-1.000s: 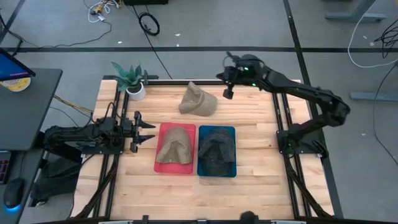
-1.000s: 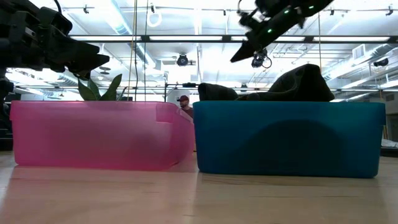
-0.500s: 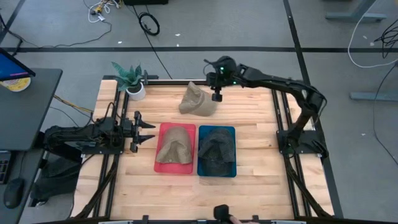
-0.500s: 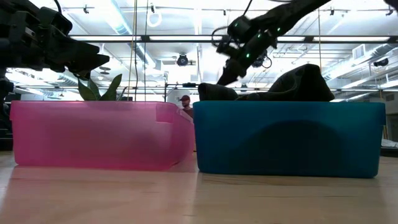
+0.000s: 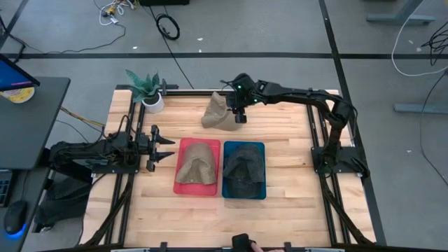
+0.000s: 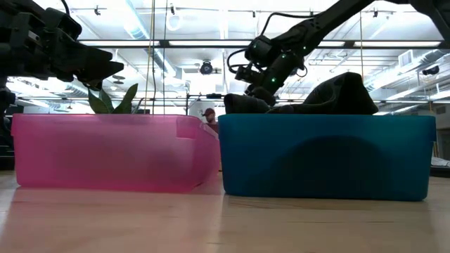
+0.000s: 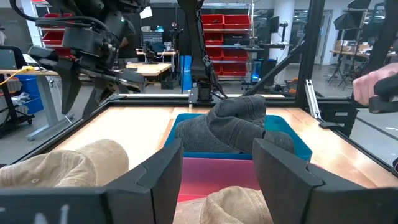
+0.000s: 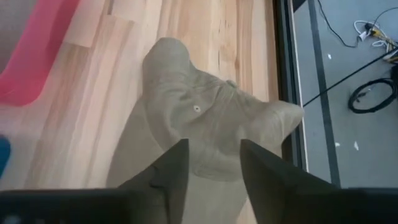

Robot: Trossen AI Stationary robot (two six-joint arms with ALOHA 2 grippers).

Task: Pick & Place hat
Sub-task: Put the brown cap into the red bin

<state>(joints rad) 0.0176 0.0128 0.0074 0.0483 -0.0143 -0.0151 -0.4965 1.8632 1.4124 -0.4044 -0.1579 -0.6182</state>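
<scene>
Right gripper [image 5: 240, 117] partly open, right above the tan hat [image 8: 205, 127]. Could pinch only floppy cloth and drop it. Left gripper [image 5: 168, 148] spread, waiting.

loose tan hat [image 5: 218, 112]: right edge under right pincer [image 5: 239, 116] | low view: unseen

A grey floor [image 5: 63, 28] was crossed by dark lines, with cables [image 5: 168, 26] coiled at 12 o'clock. A dark desk [image 5: 31, 119] stood at 9 o'clock. Red storage bins [image 7: 221, 17] were shelved beyond, and bright ceiling lights [image 6: 133, 14] were seen overhead.
</scene>
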